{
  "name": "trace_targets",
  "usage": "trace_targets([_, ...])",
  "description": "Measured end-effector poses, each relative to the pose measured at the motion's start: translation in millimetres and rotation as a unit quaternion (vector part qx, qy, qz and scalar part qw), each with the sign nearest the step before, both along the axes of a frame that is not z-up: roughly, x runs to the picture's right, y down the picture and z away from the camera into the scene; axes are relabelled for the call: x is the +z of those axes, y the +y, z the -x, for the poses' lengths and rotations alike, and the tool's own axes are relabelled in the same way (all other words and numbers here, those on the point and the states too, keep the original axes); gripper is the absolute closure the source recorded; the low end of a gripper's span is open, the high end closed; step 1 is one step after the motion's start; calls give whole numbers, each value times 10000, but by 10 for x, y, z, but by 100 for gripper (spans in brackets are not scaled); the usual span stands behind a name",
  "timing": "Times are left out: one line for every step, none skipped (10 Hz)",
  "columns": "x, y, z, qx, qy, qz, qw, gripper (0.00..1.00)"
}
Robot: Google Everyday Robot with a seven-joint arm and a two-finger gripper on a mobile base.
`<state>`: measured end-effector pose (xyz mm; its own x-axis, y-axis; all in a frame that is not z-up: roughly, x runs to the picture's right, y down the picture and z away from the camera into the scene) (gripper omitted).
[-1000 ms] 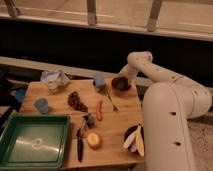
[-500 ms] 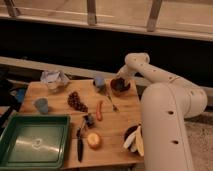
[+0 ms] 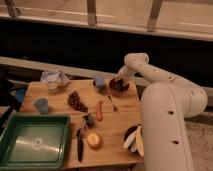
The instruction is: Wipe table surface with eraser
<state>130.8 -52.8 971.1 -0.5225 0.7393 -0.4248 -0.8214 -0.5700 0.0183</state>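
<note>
At the reddish bowl [image 3: 123, 91], the gripper [image 3: 117, 85] shows as a dark block; the eraser can't be made out. Hand [image 3: 120, 78] is down over the bowl, clenched; can't tell if it actually grips the eraser. Blue cup [image 3: 99, 81] is just left of the bowl and the fork [image 3: 111, 101] just in front, both on the table [image 3: 117, 120].

Dim, warm light. A light tan wooden plank bench [image 3: 119, 120] stood in front of a wide black wall band [image 3: 60, 47]. A pale horizontal rail [image 3: 50, 21] ran above the band, with grey upright posts [image 3: 91, 12] rising from it. A grey ledge [image 3: 30, 64] sat behind the bench. Speckled grey floor [image 3: 204, 135] showed at right.
</note>
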Motion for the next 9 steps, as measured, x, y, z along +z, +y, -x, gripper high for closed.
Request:
trace_targets([-17, 2, -16, 3, 16, 3, 10000, 100])
trace_targets([-37, 3, -33, 6, 36, 0, 10000, 100])
trace_targets([-64, -9, -49, 8, 55, -11, 10000, 100])
trace_targets([-85, -15, -64, 9, 72, -18, 10000, 100])
trace_targets([-103, -22, -77, 17, 88, -27, 10000, 100])
trace_targets([-132, -27, -106, 39, 117, -41, 9999, 100])
trace_targets([-170, -40, -130, 63, 136, -77, 9999, 100])
trace_targets([-218, -67, -142, 71, 142, -130, 9998, 100])
trace_targets([-329, -123, -155, 68, 144, -214, 9996, 100])
